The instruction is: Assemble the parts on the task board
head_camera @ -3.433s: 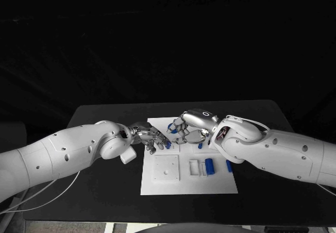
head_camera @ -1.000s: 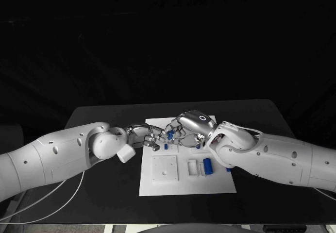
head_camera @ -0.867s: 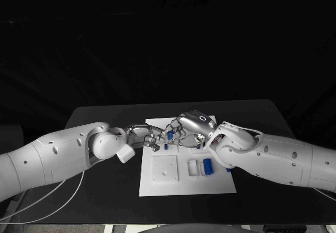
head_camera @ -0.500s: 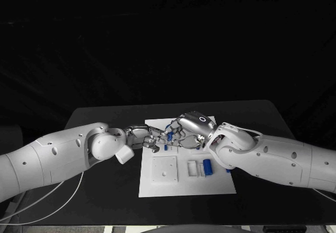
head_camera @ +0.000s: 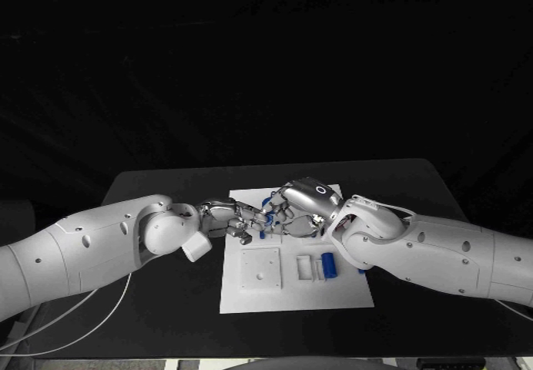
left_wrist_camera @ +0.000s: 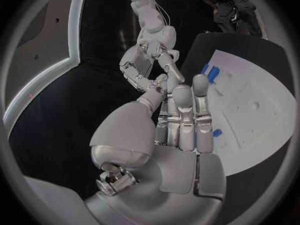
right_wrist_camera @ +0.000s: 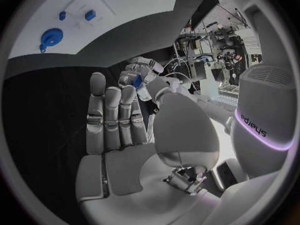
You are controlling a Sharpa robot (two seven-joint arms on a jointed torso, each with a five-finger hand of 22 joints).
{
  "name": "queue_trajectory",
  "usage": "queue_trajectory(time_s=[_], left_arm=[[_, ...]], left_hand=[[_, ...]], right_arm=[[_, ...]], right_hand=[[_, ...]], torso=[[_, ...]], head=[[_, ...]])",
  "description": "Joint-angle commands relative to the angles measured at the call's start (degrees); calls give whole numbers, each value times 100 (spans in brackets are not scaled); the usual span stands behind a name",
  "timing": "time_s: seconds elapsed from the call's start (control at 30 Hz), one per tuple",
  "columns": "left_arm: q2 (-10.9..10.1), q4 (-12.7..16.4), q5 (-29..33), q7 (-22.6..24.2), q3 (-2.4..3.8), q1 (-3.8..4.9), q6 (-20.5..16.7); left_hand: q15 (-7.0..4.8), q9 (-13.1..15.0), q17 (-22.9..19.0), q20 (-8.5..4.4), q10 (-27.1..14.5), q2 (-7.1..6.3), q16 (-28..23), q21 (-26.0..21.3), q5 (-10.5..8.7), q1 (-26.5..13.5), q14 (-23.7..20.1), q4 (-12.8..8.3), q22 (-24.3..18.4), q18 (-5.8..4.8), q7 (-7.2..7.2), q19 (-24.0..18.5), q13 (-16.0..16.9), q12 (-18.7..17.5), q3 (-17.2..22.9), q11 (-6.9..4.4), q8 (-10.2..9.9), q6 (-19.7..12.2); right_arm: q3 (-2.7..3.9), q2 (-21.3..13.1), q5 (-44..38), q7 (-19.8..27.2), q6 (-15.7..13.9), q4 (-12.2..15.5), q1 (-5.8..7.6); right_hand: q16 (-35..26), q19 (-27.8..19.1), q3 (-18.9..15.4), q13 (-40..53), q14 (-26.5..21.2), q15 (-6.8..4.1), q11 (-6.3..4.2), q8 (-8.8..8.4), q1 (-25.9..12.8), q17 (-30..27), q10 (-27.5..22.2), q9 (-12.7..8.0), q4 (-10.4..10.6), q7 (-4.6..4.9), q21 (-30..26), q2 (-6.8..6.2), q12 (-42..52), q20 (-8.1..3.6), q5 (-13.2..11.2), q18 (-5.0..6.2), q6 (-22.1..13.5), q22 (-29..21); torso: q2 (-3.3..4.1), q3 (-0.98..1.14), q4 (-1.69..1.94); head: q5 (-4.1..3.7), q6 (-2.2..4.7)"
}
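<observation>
My left hand (head_camera: 230,218) sits over the far left part of the task board (head_camera: 294,297), fingers reaching toward my right hand (head_camera: 298,205), and the two meet fingertip to fingertip above the board's far edge. From my left wrist my fingers (left_wrist_camera: 182,116) lie straight and close together, with the other hand's tips touching theirs; whether I hold anything there I cannot tell. Between the two hands a small blue part (head_camera: 266,203) shows, and from my right wrist the same blue piece (right_wrist_camera: 137,82) sits at the tips of my right fingers (right_wrist_camera: 112,116), against the left hand's fingertips, so my left hand seems to hold it, my right hand's fingers flat and side by side. Nearer to me than my right hand, a blue cylinder (head_camera: 330,264) lies on the board beside a white block (head_camera: 308,267), and a square white plate (head_camera: 263,268) lies below my left hand
</observation>
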Motion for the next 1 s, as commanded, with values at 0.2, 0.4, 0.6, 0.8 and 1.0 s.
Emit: queue_trajectory(time_s=[0.2,0.4,0.6,0.8,1.0], left_arm=[[33,68,-298,-122,-19,-17,367],[32,56,-384,-157,-20,-17,408],[34,45,-504,-204,-20,-17,480],[28,32,-594,-221,-20,-17,567],[23,13,-681,-226,-20,-18,609]], left_hand=[[11,1614,-6,4,-124,-36,80,2,-81,341,-66,93,56,-26,-23,-18,23,213,-436,-24,-18,70],[13,1314,-27,6,-164,-29,107,15,31,479,-76,4,76,-13,40,-27,1,245,-492,-18,25,111],[16,954,-44,6,-206,-51,127,52,120,599,-82,-98,88,4,97,-41,3,272,-556,-13,7,199],[6,938,-56,-1,-110,-1,131,97,252,600,-87,-164,97,24,109,-64,-19,243,-401,-23,95,214],[3,951,-61,-1,-52,35,141,123,137,540,-90,-134,87,18,77,-78,-8,233,-278,-30,151,204]], right_arm=[[24,-12,98,-62,-114,-17,21],[25,-16,109,-63,-111,-17,21],[25,-19,116,-69,-112,-18,21],[25,-24,127,-79,-124,-18,21],[25,-29,166,-71,-131,-18,21]], right_hand=[[22,41,-34,19,56,3,-16,15,81,13,46,4,12,-32,-11,86,8,-12,-41,-15,82,-4],[22,44,-36,22,59,2,-18,17,82,15,49,6,14,-36,-10,89,8,-14,-46,-15,95,-3],[19,48,-48,34,67,-2,-22,13,79,22,57,4,25,-41,-9,92,1,-18,-48,-20,108,-3],[19,51,-47,39,70,-3,-23,13,84,26,58,4,26,-43,-9,94,-1,-20,-54,-21,112,-4],[13,51,-51,44,70,-4,-22,10,83,28,57,1,27,-40,-10,84,-9,-21,-55,-23,104,-5]], torso=[[-1,-1,-1],[-1,-3,-1],[-2,-4,1],[-3,-3,1],[-2,-4,0]], head=[[-20,2],[-31,10],[-33,0],[-38,4],[-40,4]])
